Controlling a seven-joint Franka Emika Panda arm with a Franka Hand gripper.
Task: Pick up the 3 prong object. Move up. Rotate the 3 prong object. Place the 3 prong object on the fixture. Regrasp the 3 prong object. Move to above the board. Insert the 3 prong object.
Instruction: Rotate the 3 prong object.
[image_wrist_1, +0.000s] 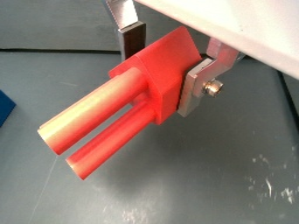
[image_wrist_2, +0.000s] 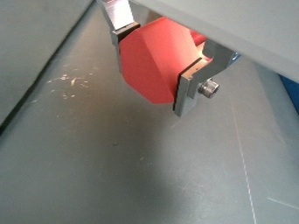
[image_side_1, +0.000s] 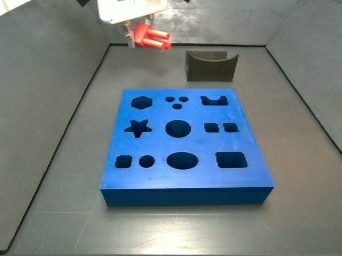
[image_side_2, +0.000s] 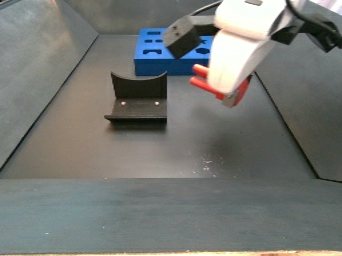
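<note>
Up high, hand (image_side_1: 144, 33) clenched on the 3 prong object (image_wrist_1: 128, 94); prongs plain in a wrist view, only flat back (image_wrist_2: 162, 61) in the other; upper left, apart from fixture (image_side_1: 210, 66).

Plastic piece in metal fingers, over a dull grey floor.

We see the gripper (image_wrist_1: 163, 66) closed on the 3 prong object (image_wrist_1: 122, 101), held up in the air, its red-orange plastic smooth and faintly glossy along the rounded prongs. The fingers (image_wrist_2: 191, 87) look like flat brushed silver metal with a shiny bolt head, and the gripper's housing is glossy white plastic in a side view (image_side_2: 247, 40). The floor (image_wrist_2: 105, 166) looks matt dark grey, with pale scuffs and fine scratches. The board (image_side_1: 185, 150) appears matt blue and foam-like, with dark cut-outs. The fixture (image_side_2: 136, 100) looks a dull dark grey-brown, smooth, with little sheen.
</note>
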